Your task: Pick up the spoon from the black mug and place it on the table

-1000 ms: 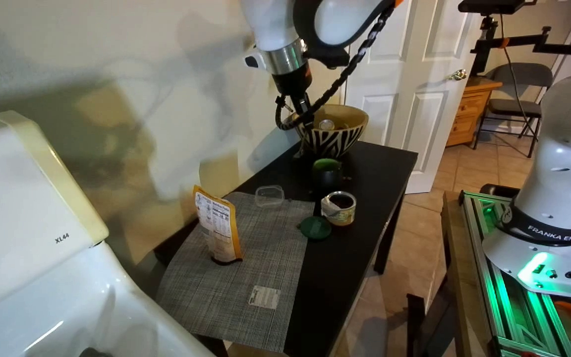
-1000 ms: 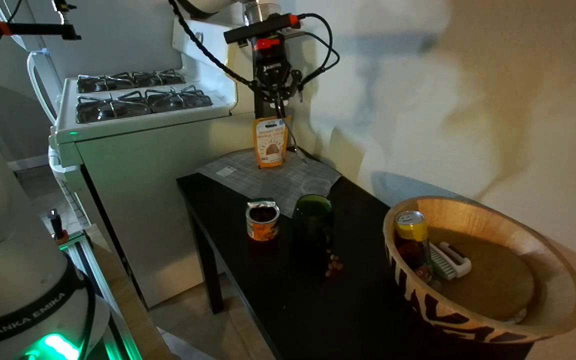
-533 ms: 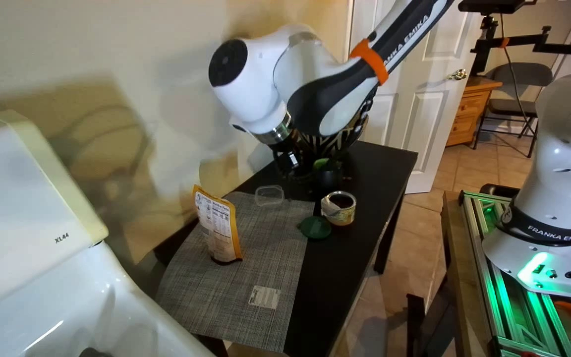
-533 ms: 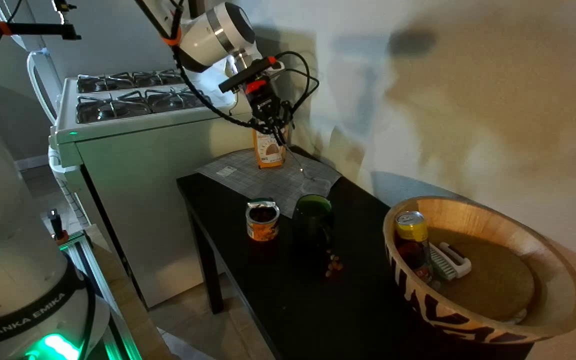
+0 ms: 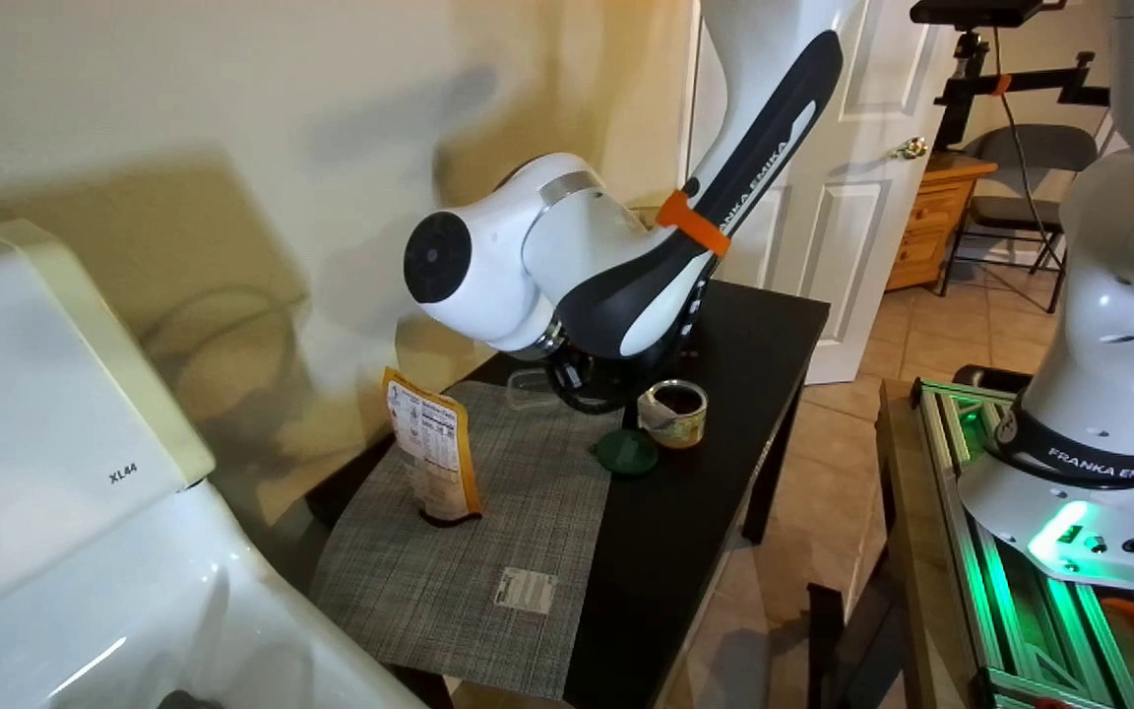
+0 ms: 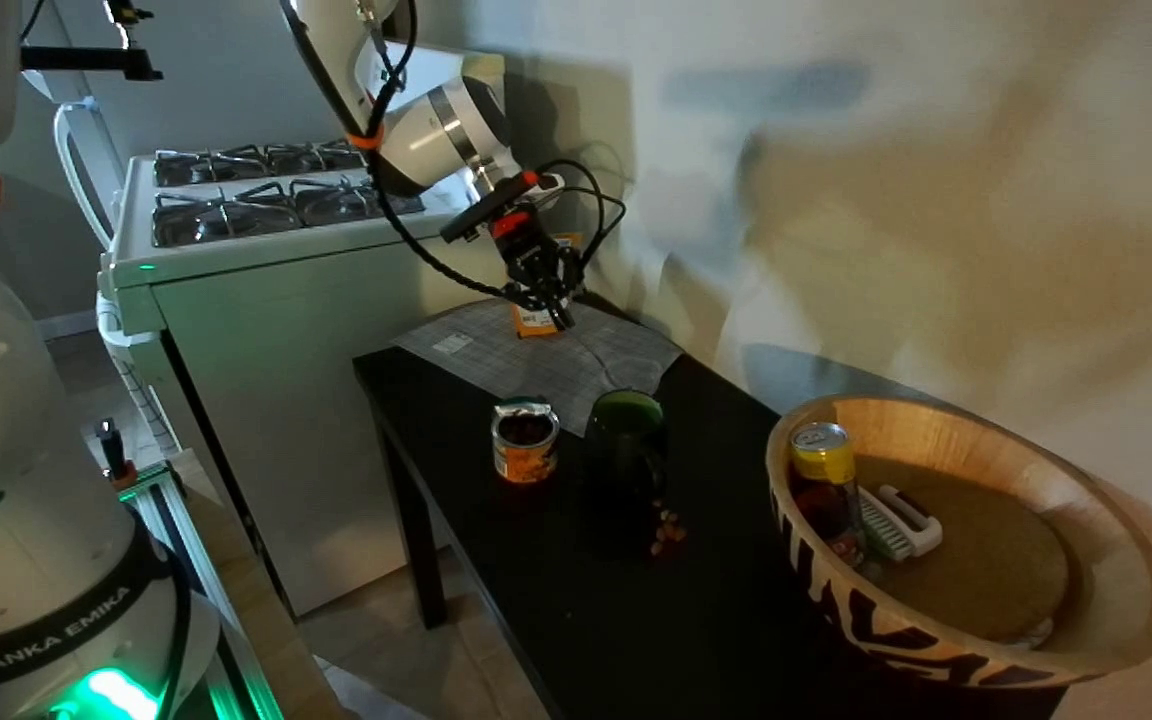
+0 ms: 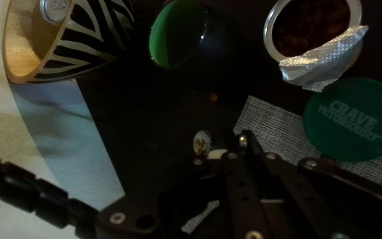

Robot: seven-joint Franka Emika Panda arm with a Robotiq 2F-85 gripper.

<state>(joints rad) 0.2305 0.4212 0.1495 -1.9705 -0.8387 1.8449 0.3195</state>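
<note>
On the green lid we read CRAVE VICTORIOUSLY, on the white stove XL44, and on the robot's base FRANKA EMIKA. The print on the pouch and on the label of the grey mat is too small for us to make out.

The pincer is closed on the spoon, whose stained end shows in the wrist view, over the table and outside the black mug; whether it touches the table we cannot tell. In an exterior view the spoon is only a faint line. In an exterior view the arm stands in front of the black mug and the zebra-patterned bowl; in an exterior view the pincer covers much of the pouch. The wrist view's top edge cuts off the bowl and the open tin, its foil folded back.

We see the green lid across the mat's edge, a clear container near it, small brown pieces beside the black mug and, inside the bowl, a yellow-topped can and a white brush.
</note>
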